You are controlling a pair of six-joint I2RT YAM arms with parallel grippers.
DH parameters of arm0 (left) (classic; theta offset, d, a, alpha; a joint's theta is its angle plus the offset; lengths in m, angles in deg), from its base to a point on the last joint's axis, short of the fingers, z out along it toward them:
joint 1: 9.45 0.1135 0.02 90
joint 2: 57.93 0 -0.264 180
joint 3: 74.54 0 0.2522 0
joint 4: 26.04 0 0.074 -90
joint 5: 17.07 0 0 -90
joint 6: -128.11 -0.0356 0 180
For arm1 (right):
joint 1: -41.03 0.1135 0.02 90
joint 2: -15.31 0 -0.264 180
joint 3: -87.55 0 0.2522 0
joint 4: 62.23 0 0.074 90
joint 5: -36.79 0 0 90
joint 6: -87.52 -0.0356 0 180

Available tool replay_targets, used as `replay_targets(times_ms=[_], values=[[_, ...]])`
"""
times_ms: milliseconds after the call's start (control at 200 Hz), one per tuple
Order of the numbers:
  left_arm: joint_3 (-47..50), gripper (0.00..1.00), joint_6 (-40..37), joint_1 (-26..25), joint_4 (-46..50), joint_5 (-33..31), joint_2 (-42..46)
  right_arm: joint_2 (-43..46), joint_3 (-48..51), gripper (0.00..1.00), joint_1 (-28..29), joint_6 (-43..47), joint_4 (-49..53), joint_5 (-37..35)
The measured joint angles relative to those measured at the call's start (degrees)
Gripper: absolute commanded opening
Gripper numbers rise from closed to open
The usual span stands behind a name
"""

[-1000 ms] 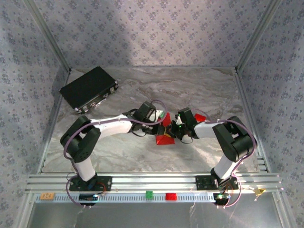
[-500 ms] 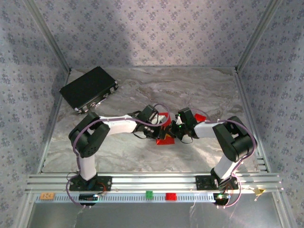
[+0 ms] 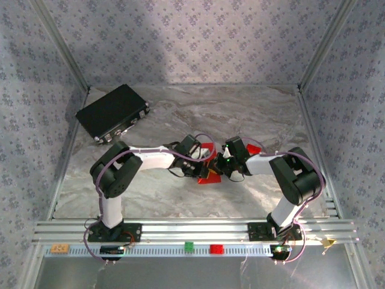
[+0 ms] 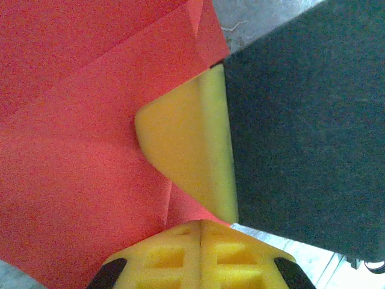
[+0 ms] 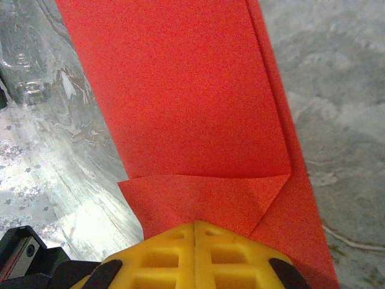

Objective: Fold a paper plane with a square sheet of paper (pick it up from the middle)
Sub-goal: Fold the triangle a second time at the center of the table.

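The square sheet of paper [image 3: 208, 176] is bright red and partly folded, lying on the marbled table between the two arms. In the left wrist view the paper [image 4: 78, 150] shows several creases and overlapping layers. In the right wrist view the paper [image 5: 192, 90] runs away as a long strip with a triangular flap folded near the tip. My left gripper [image 3: 203, 164] [image 4: 200, 224] is shut, its tip resting on the paper. My right gripper [image 3: 218, 167] [image 5: 195, 224] is shut too, tip down on the folded flap. One yellow fingertip [image 4: 180, 150] of the right gripper lies on the paper just ahead of the left one.
A big flat black box [image 3: 113, 112] lies at the back left. A small red piece [image 3: 253, 148] shows beside the right wrist. Small green [image 3: 189, 245] and red [image 3: 216, 248] blocks sit on the near rail. Metal frame posts and patterned walls enclose the table.
The left arm has swung its elbow inward and its gripper has come down. The red flap that stood up between the grippers now lies lower and flatter. The right arm has held still.
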Motion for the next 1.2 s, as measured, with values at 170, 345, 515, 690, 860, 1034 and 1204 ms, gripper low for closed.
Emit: replay_targets(times_ms=[170, 345, 515, 690, 860, 1034, 1204], values=[[0.7, 0.01, -0.5, 0.0, -0.1, -0.4, 0.0, 0.0, 0.0, 0.06, 0.0, 0.0, 0.0, 0.0], [2.1, 0.01, -0.5, 0.0, -1.1, -0.7, 0.3, 0.0, 0.0, 0.06, 0.0, 0.0, 0.0, 0.0], [4.2, 0.01, -0.8, 0.0, -2.3, -1.0, 1.7, 0.0, 0.0, 0.06, -0.1, 0.0, 0.0, 0.0], [7.3, 0.01, -0.9, 0.0, -2.9, -1.1, 3.9, 0.0, 0.0, 0.06, -0.1, 0.0, 0.0, 0.0], [10.1, 0.01, -0.9, 0.0, -2.4, -1.3, 6.4, 0.0, 0.0, 0.06, -0.1, 0.0, 0.1, 0.0], [11.6, 0.01, -1.3, 0.0, 0.2, -1.7, 9.1, 0.0, 0.0, 0.07, -0.1, 0.0, 0.1, 0.0], [11.5, 0.03, -1.0, 0.0, 0.4, -2.4, 13.5, 0.0, 0.0, 0.07, -0.1, 0.0, 0.1, 0.0]])
